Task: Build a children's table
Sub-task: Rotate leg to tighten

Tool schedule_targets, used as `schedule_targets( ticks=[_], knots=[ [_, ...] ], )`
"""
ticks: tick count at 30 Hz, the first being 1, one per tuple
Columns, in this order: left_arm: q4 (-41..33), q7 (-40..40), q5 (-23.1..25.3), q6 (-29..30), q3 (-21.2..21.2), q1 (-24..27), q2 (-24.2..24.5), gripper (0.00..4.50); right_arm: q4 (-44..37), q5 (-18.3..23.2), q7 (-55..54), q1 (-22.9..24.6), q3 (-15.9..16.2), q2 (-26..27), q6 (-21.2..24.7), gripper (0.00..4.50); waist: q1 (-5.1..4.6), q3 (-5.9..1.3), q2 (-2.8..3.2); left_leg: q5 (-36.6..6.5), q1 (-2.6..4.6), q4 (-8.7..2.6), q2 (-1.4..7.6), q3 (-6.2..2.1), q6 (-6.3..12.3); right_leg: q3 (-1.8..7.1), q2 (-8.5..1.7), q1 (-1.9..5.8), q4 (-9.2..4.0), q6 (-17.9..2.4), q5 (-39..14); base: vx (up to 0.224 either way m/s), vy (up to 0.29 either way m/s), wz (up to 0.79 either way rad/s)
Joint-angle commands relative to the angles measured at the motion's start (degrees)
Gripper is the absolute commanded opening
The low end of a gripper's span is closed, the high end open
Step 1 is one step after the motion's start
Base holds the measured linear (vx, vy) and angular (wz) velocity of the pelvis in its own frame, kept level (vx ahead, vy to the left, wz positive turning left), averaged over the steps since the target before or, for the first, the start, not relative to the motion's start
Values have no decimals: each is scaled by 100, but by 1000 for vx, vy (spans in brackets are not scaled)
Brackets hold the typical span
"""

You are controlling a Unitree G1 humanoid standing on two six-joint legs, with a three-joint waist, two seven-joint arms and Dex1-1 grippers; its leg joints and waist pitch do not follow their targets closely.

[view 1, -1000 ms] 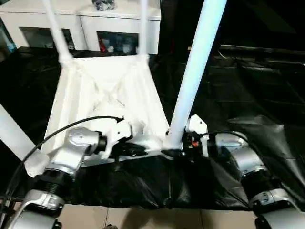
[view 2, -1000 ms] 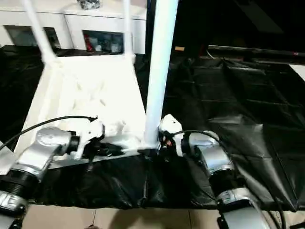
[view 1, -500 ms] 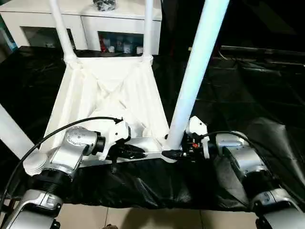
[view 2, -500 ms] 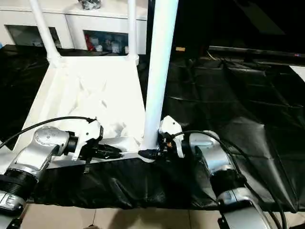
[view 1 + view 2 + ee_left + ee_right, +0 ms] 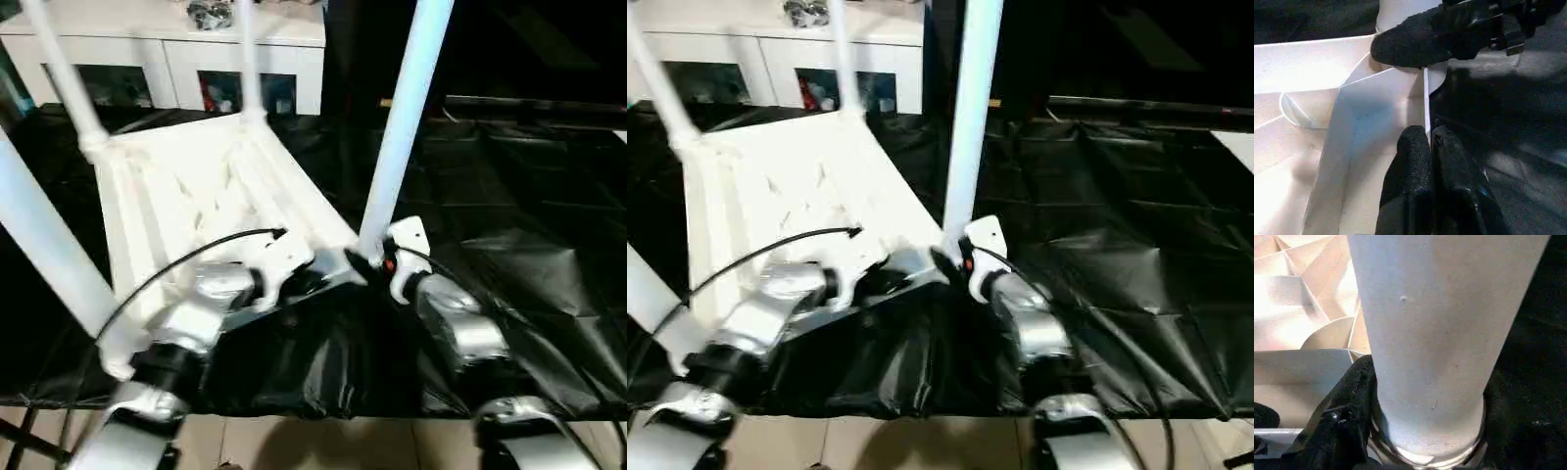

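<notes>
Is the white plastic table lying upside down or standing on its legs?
Upside down: the white plastic table shows its ribbed underside, and its round legs point upward from the black sheet.

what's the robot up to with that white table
It is putting together a children's table, which lies upside down on black sheeting with its legs pointing up. The left gripper is shut on the thin edge of the tabletop near a corner. The right gripper is at the base of the near right leg at that corner.

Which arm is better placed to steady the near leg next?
Probably the right: its pincer sits at the leg's base, while the left pincer pinches the tabletop's rim.
</notes>
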Motion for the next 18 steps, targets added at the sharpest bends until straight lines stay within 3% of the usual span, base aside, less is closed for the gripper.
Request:
schedule_targets(
  ticks=[1,3,8,14,17,18],
  knots=[
    [61,179,-86,-152,-400,-96,-606,0,30,8,516,-98,710,725,-68,339,-14,-254,-30,-1594,0,-392,106,-27,81,191,-282,169,-494,-824,-1854,0,0,0],
    [-107,-149,-62,-236,-475,34,-413,0,-124,88,874,19,747,561,-26,349,-6,-259,-4,-1497,-1,-387,108,-18,113,191,-275,181,-474,-907,-1574,0,0,0],
    [-360,-815,-199,-460,-557,226,59,0,-232,-28,1442,152,909,74,-125,391,-8,-273,-3,-1407,-21,-377,116,-20,188,177,-276,229,-427,-1056,-1249,0,0,0],
    [-640,-1752,-488,-644,-510,466,630,0,-326,62,2699,224,1074,-591,-343,391,-14,-267,16,-1427,1,-368,134,7,272,187,-267,212,-411,-1220,-1066,0,0,0],
    [-726,-2121,-564,-714,-463,540,868,0,-565,175,3600,291,1220,-920,-315,391,-11,-264,-11,-1441,4,-375,155,3,274,175,-257,229,-393,-1272,-1006,0,0,0],
    [-745,-2241,-598,-715,-469,554,955,0,-630,212,3864,307,1286,-1019,-321,391,20,-273,17,-1354,1,-360,169,10,303,172,-256,236,-359,-1314,-818,0,0,0]
  ],
)
